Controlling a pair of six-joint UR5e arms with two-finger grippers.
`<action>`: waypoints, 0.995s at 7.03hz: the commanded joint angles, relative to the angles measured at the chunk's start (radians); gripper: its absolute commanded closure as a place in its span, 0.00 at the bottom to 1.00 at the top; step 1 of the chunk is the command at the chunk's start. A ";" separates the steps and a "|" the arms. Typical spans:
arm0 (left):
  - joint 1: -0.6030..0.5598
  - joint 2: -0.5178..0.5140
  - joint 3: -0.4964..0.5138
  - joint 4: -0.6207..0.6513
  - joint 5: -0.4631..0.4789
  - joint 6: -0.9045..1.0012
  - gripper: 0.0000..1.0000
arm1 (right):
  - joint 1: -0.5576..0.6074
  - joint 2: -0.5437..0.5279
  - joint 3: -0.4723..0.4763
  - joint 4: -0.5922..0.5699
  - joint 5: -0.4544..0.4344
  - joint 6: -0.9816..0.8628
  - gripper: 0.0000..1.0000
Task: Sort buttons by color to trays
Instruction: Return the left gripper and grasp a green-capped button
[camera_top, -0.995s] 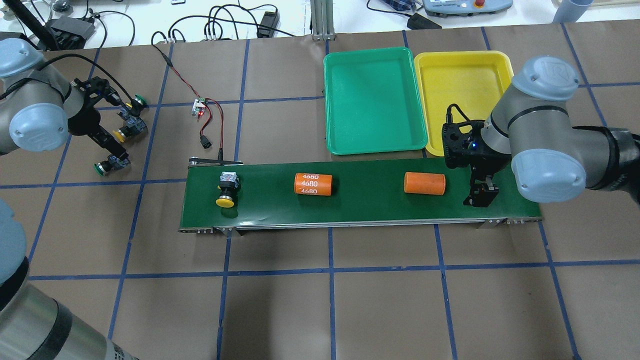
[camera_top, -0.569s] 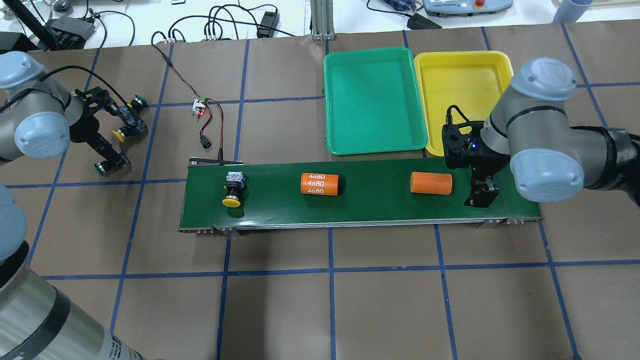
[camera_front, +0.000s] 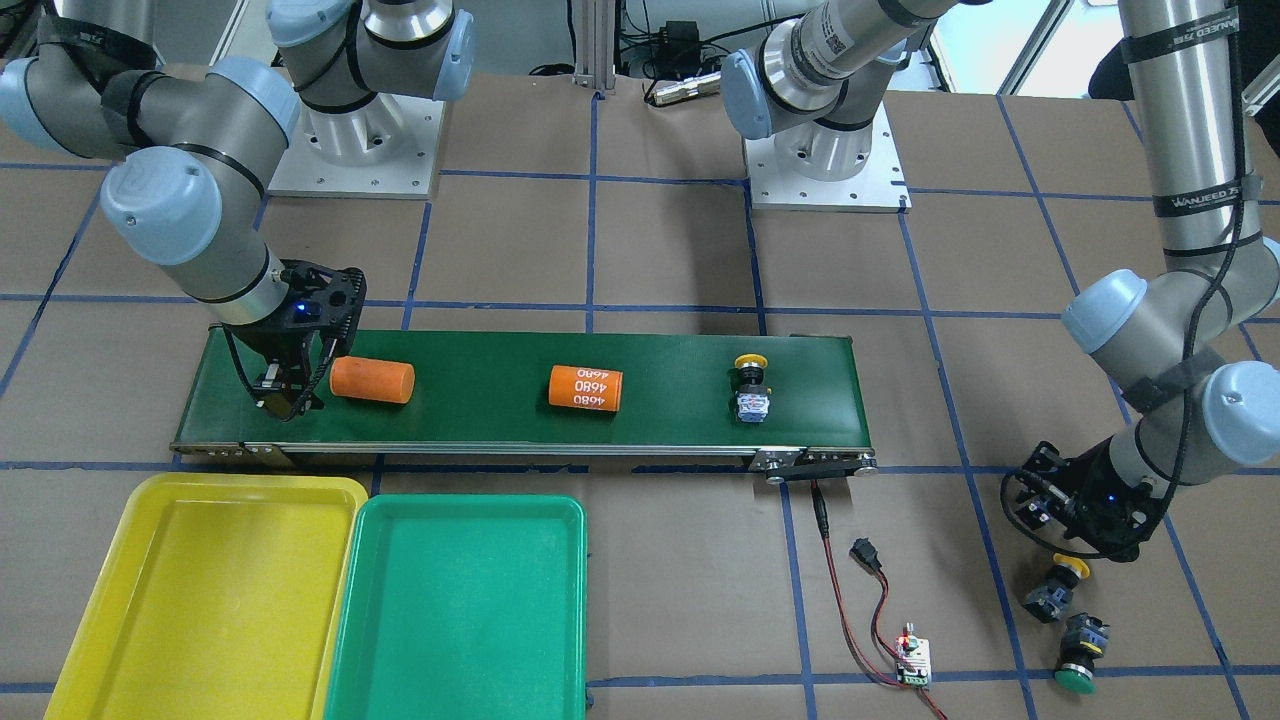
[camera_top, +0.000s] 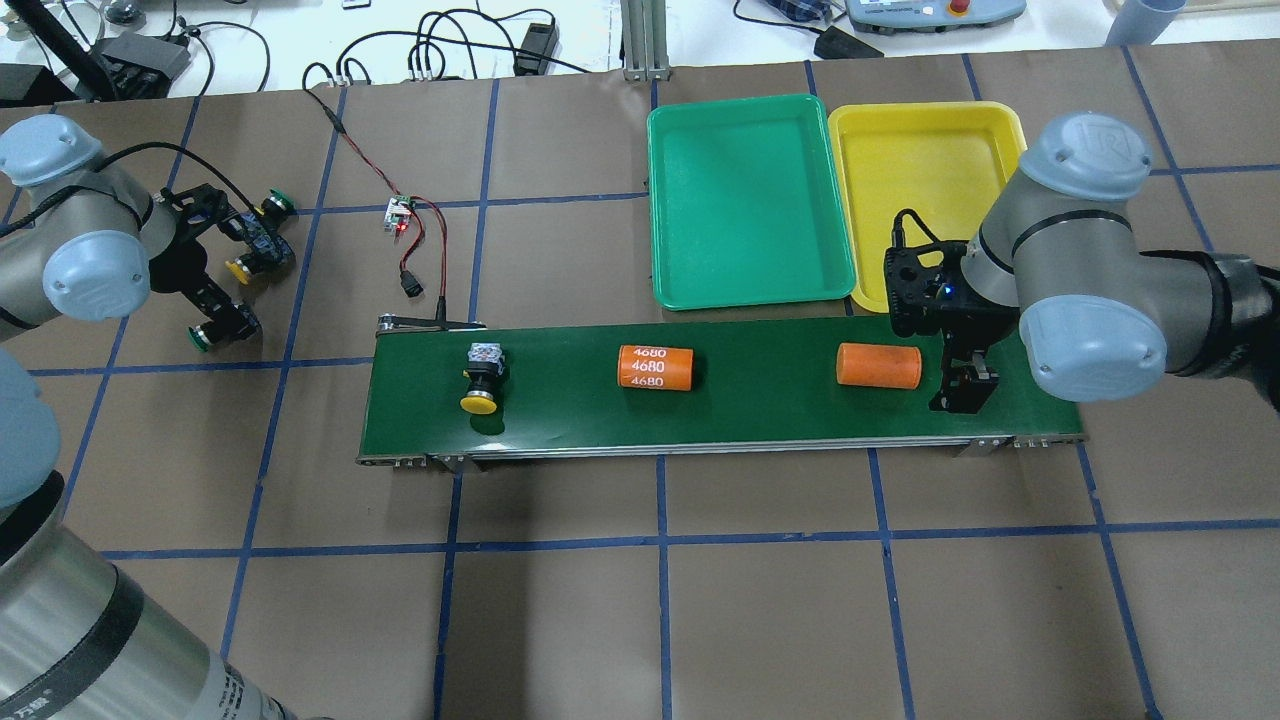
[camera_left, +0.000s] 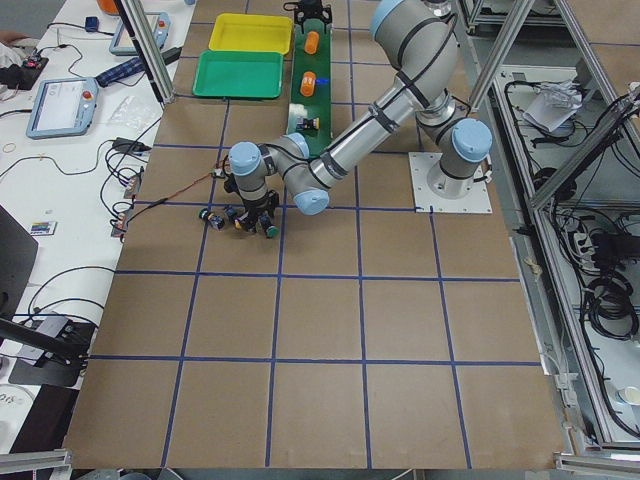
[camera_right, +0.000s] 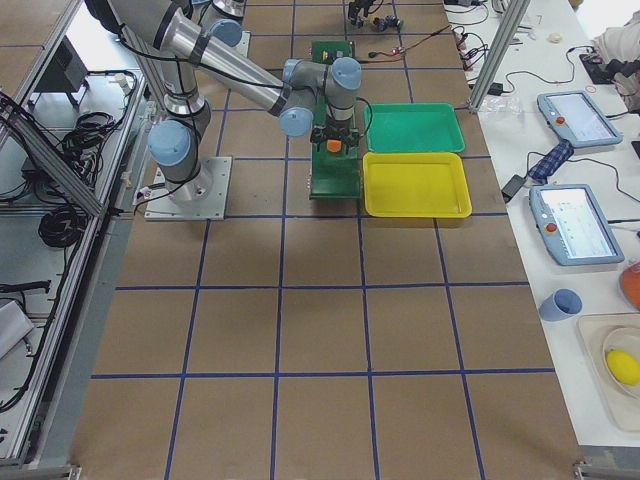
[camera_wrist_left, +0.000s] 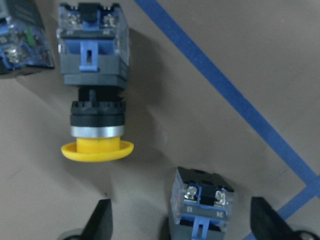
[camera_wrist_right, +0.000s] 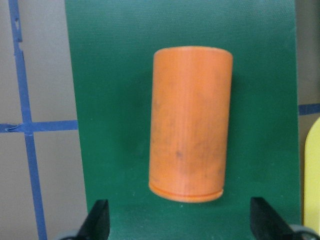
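One yellow button (camera_top: 480, 386) lies on the conveyor belt (camera_top: 720, 420) near its left end; it also shows in the front view (camera_front: 750, 386). Off the belt at the left lie a green button (camera_top: 276, 205), a yellow button (camera_top: 250, 262) and another green button (camera_top: 214, 331). My left gripper (camera_top: 218, 310) is open over these; in the left wrist view (camera_wrist_left: 182, 227) a button's contact block (camera_wrist_left: 202, 197) sits between the fingers and the yellow button (camera_wrist_left: 95, 120) lies ahead. My right gripper (camera_top: 962, 390) is open and empty over the belt's right end. The green tray (camera_top: 750, 200) and yellow tray (camera_top: 925, 160) are empty.
Two orange cylinders lie on the belt, one marked 4680 (camera_top: 655, 367) and a plain one (camera_top: 878, 365) just left of my right gripper, filling the right wrist view (camera_wrist_right: 190, 122). A small circuit board with red and black wires (camera_top: 400, 213) lies behind the belt's left end.
The belt has carried the yellow button and both orange cylinders to the right, the plain cylinder closer to my right gripper. My left arm has shifted slightly over the loose buttons.
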 joint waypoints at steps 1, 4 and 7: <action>-0.014 0.043 0.002 -0.022 0.022 -0.031 1.00 | 0.000 0.000 0.000 0.000 0.000 0.004 0.00; -0.043 0.193 -0.012 -0.230 -0.065 -0.441 1.00 | 0.000 0.000 0.000 0.000 -0.002 0.004 0.00; -0.188 0.332 -0.061 -0.337 -0.091 -0.900 1.00 | 0.000 0.008 0.000 0.000 -0.002 0.005 0.00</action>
